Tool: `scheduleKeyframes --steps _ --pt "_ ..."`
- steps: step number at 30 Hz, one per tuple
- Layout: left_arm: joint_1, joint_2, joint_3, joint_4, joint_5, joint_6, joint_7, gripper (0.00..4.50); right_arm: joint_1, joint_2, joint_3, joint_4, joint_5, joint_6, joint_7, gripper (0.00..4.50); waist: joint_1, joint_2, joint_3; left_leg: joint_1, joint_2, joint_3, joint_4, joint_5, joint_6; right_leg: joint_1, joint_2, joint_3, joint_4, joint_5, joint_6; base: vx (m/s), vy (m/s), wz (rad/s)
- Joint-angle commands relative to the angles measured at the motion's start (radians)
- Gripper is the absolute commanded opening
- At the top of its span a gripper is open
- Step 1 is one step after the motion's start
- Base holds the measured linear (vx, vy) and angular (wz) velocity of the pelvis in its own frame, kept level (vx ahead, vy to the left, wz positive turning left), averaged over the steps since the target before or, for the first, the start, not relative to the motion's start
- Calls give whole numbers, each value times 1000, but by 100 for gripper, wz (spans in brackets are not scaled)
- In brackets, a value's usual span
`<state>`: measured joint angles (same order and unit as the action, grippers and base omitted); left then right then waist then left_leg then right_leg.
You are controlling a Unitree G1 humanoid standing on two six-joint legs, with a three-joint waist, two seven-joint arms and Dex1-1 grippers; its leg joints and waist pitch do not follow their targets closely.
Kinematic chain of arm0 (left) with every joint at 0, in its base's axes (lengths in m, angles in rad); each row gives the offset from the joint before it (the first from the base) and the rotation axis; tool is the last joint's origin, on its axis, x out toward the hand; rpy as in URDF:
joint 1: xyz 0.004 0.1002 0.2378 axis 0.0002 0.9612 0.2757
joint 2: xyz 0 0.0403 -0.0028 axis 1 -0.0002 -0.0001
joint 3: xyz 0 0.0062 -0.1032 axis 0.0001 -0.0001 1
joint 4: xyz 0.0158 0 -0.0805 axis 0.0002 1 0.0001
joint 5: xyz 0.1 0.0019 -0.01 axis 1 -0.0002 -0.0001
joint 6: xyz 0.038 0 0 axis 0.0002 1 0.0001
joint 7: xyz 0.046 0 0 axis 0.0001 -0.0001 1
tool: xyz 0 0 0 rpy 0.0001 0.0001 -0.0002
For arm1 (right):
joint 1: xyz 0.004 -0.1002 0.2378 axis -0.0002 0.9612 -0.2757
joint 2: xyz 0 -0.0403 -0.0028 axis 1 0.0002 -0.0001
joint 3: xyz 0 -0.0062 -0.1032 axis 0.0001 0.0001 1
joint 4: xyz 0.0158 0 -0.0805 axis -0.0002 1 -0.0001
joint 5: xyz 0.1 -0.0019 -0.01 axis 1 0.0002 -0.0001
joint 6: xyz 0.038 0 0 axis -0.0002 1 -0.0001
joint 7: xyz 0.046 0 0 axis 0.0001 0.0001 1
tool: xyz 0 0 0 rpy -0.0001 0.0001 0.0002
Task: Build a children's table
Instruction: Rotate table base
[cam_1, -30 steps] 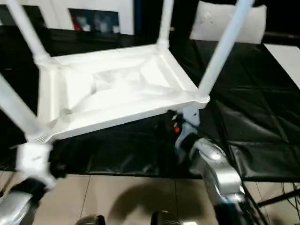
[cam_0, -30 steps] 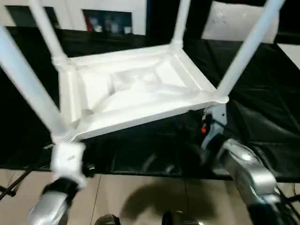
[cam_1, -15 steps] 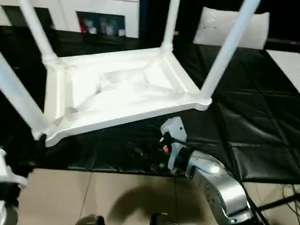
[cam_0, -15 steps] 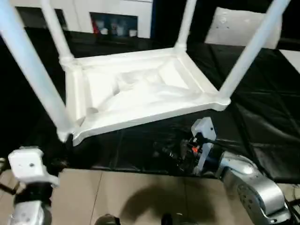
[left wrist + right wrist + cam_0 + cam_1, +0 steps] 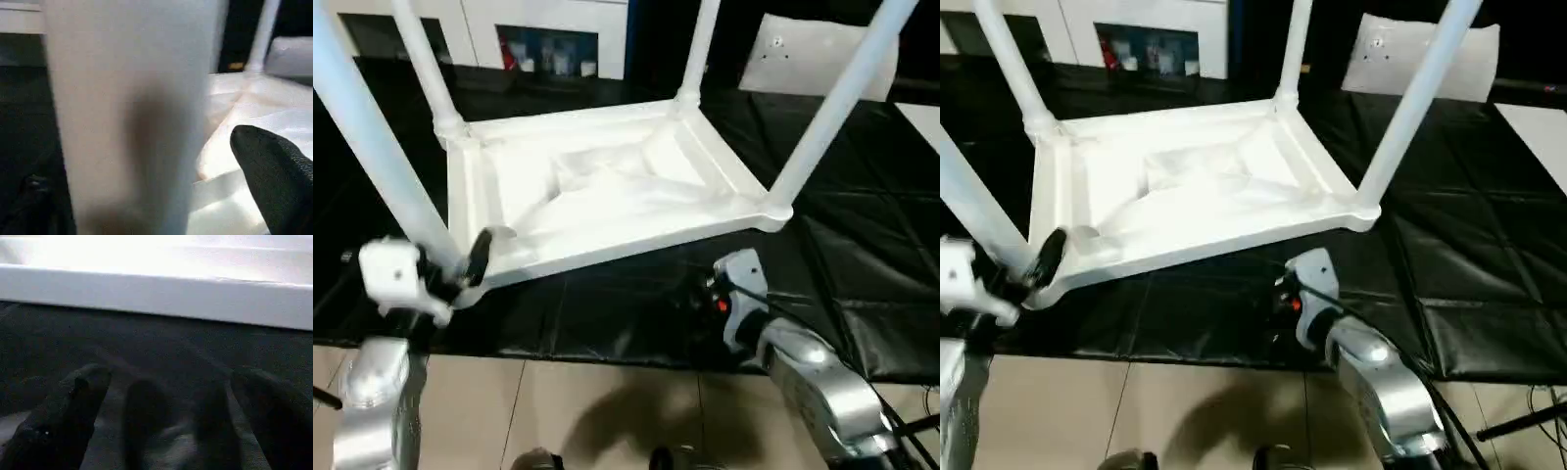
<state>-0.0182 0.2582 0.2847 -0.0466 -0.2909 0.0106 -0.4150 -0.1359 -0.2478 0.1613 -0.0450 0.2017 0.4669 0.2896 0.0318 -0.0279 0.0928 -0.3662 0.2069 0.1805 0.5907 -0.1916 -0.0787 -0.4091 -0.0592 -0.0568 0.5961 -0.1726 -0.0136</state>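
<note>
The white children's table (image 5: pixel 607 186) lies upside down on the black cover, ribbed underside up, with all four legs standing in the corner sockets. My left gripper (image 5: pixel 450 266) is at the base of the near-left leg (image 5: pixel 382 157). It is open, with one black finger (image 5: pixel 274 171) a little off the leg (image 5: pixel 132 122) and the other hidden behind it. My right gripper (image 5: pixel 181 382) hovers open over the cover just in front of the table's near rim (image 5: pixel 156 293), below the near-right leg (image 5: pixel 832 108). It holds nothing.
The black cover (image 5: pixel 862 255) ends at a front edge above the tiled floor (image 5: pixel 558 401). A white cabinet with glass doors (image 5: pixel 558 39) stands behind, and a white panel (image 5: pixel 813 54) leans at the back right.
My left gripper dropped away from the near-left corner, then came back up to the leg's base with its fingers wider. The right gripper drew back from under the near-right corner.
</note>
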Motion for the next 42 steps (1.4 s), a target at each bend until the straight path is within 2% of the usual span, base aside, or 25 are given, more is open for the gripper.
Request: scheduleKeyframes --steps 1,4,7,9,10,11,12,13,14,16,17,21,22,27,28,29,30,31,33,35,36,38,39,40,42 --pt "4 40 -71 -31 -85 96 -177 444 -58 6 -30 82 -34 -26 -51 450 -1 19 -60 15 20 -7 -77 -244 -27 38 -57 50 -64 -215 -156 0 0 0" --pt "17 75 -107 -54 -107 128 -264 444 -95 15 -37 138 -47 -44 -78 450 -1 22 -60 21 20 -4 -76 -245 -29 30 -55 51 -63 -216 -162 0 0 0" --pt "49 125 -142 -111 -200 209 -355 444 -159 43 -53 245 -56 -77 -99 450 1 24 -62 16 20 -3 -76 -215 -31 37 -56 51 -51 -160 -179 0 0 0" --pt "69 156 -180 -169 -256 275 -404 444 -223 70 -63 361 -61 -108 -109 450 -3 15 -64 14 18 0 -74 -198 -27 40 -54 52 -47 -135 -190 0 0 0" --pt "73 160 -190 -184 -265 289 -413 444 -237 76 -64 386 -62 -116 -111 450 -2 18 -65 14 17 -1 -72 -192 -27 42 -54 52 -43 -127 -196 0 0 0" --pt "76 165 -205 -200 -273 305 -425 444 -253 83 -65 412 -63 -126 -113 450 -4 19 -63 11 17 0 -72 -189 -26 42 -54 53 -45 -129 -194 0 0 0" --pt "78 170 -239 -236 -289 337 -441 444 -285 101 -67 461 -61 -144 -114 450 -8 8 -66 12 18 2 -70 -188 -23 43 -54 54 -43 -134 -192 0 0 0" --pt "77 169 -248 -246 -292 346 -446 444 -294 106 -68 475 -61 -150 -114 450 -10 8 -63 5 15 2 -71 -187 -21 46 -53 56 -44 -156 -185 0 0 0" --pt "77 169 -253 -252 -294 352 -449 444 -299 109 -69 484 -61 -154 -113 450 -11 7 -62 4 16 3 -71 -193 -21 45 -54 57 -44 -172 -178 0 0 0" --pt "53 131 -335 -301 -306 389 -442 444 -346 140 -62 539 -68 -183 -105 450 -16 3 -61 7 17 6 -69 -215 -21 40 -55 59 -49 -237 -161 0 0 0" --pt "48 124 -348 -307 -307 393 -439 444 -352 144 -60 546 -69 -187 -104 450 -16 5 -60 11 17 7 -67 -222 -25 36 -55 60 -54 -269 -153 0 0 0" --pt "8 71 -421 -305 -300 402 -429 444 -382 164 -57 594 -77 -217 -97 450 -29 -1 -62 4 14 6 -64 -218 -22 38 -53 61 -57 -296 -132 0 0 0" --pt "-39 9 -484 -280 -274 394 -421 444 -395 176 -55 616 -83 -231 -96 450 -31 -2 -64 4 14 6 -61 -210 -20 38 -53 61 -56 -290 -133 0 0 0" --pt "-113 -74 -543 -212 -230 371 -412 444 -412 187 -61 655 -95 -257 -88 450 -41 -4 -68 -3 12 8 -57 -166 3 45 -51 60 -52 -217 -150 0 0 0" --pt "-154 -108 -560 -154 -183 327 -396 444 -415 188 -61 662 -99 -263 -89 450 -41 -4 -69 3 10 10 -54 -170 14 39 -47 60 -58 -219 -150 0 0 0" --pt "-154 -108 -560 -154 -183 327 -396 444 -415 188 -61 662 -99 -263 -89 450 -40 -3 -71 5 11 11 -52 -168 14 40 -49 61 -55 -209 -155 0 0 0" --pt "-174 -121 -567 -124 -159 304 -385 444 -418 190 -63 670 -103 -271 -90 450 -41 -3 -71 -5 11 6 -55 -157 17 47 -51 59 -52 -197 -161 0 0 0" --pt "-235 -145 -560 -26 -94 245 -339 444 -420 189 -70 684 -113 -283 -107 450 -40 -4 -71 2 11 9 -53 -168 18 42 -49 59 -57 -211 -157 0 0 0" --pt "-278 -156 -542 44 -61 210 -304 444 -417 186 -82 687 -113 -286 -124 450 -37 -3 -73 4 9 10 -51 -162 25 44 -50 60 -57 -200 -158 0 0 0" --pt "-332 -159 -521 128 -21 152 -263 444 -407 177 -113 690 -104 -292 -148 450 -40 -7 -72 -5 8 6 -53 -151 24 50 -49 57 -55 -196 -156 0 0 0" --pt "-343 -160 -517 147 -11 135 -255 444 -403 174 -123 690 -102 -293 -155 450 -38 -4 -76 4 9 8 -50 -151 27 46 -51 59 -54 -189 -161 0 0 0" --pt "-366 -162 -503 182 0 120 -235 444 -390 168 -153 684 -88 -293 -166 450 -34 -2 -76 1 12 8 -50 -135 31 48 -52 59 -48 -151 -181 0 0 0" --pt "-377 -161 -499 200 8 108 -223 444 -383 165 -168 678 -78 -290 -171 450 -31 0 -77 4 12 9 -50 -138 32 47 -51 59 -48 -143 -186 0 0 0" --pt "-386 -160 -491 218 14 104 -207 444 -369 160 -184 664 -70 -285 -179 450 -28 8 -76 6 12 9 -50 -140 32 46 -51 60 -47 -135 -192 0 0 0" --pt "-402 -169 -469 275 32 64 -180 444 -343 151 -210 638 -63 -284 -189 450 -21 11 -72 8 11 10 -53 -168 29 45 -49 58 -53 -150 -192 0 0 0"
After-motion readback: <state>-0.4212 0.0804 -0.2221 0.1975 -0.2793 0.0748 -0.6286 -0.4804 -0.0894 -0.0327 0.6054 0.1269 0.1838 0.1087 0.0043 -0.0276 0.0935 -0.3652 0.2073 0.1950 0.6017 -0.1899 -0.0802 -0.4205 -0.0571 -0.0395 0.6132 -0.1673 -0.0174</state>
